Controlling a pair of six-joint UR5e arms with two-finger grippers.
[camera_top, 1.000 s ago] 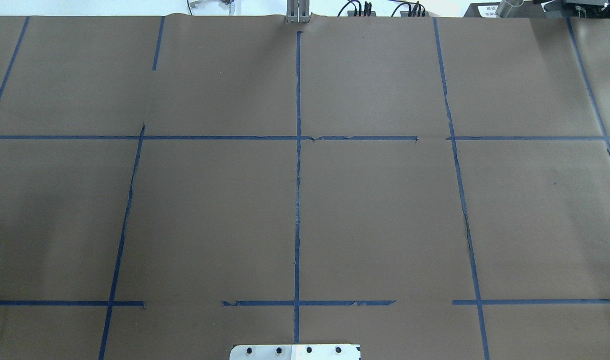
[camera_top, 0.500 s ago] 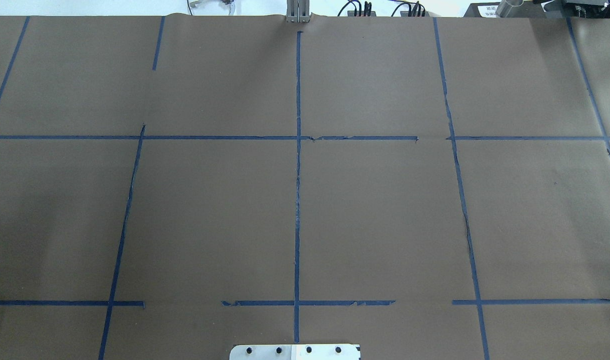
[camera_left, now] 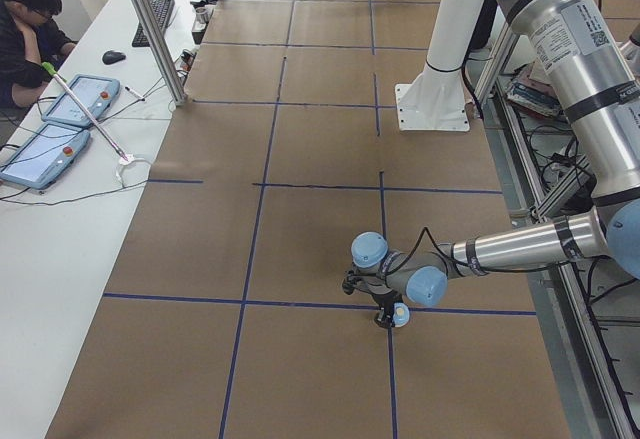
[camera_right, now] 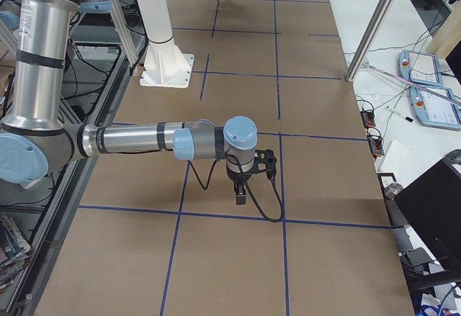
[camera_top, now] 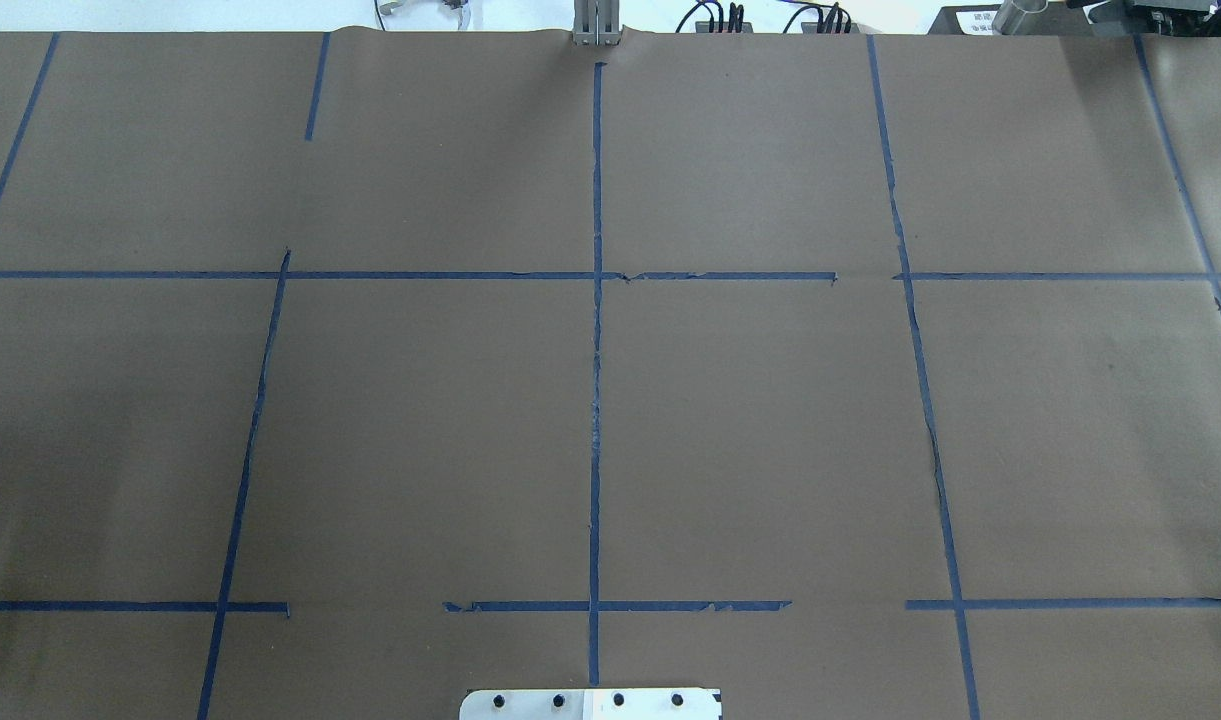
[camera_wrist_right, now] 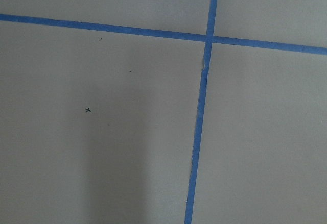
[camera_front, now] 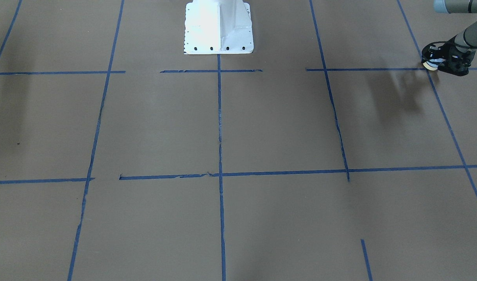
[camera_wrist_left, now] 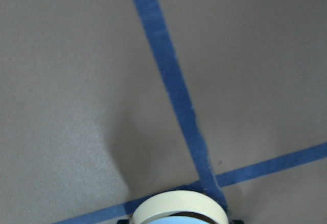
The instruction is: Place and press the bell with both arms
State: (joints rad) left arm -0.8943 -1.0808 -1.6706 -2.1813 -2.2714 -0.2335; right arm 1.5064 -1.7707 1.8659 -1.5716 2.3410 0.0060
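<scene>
The light-blue bell with its cream rim (camera_front: 429, 65) sits in my left gripper (camera_front: 434, 65), low over a blue tape crossing on the table's left side. It also shows in the exterior left view (camera_left: 401, 311) and as a cream rim at the bottom of the left wrist view (camera_wrist_left: 179, 207). The left gripper (camera_left: 386, 319) is shut on it. My right gripper (camera_right: 241, 199) points down well above the brown table near another tape crossing. It shows only in the exterior right view, so I cannot tell whether it is open or shut. No arm appears in the overhead view.
The white mounting pedestal (camera_front: 218, 27) stands at the robot's side of the table. Blue tape lines (camera_top: 596, 400) divide the brown cover into squares. An operator (camera_left: 25, 19), tablets (camera_left: 60, 129) and a metal post (camera_left: 150, 29) are at the white side table.
</scene>
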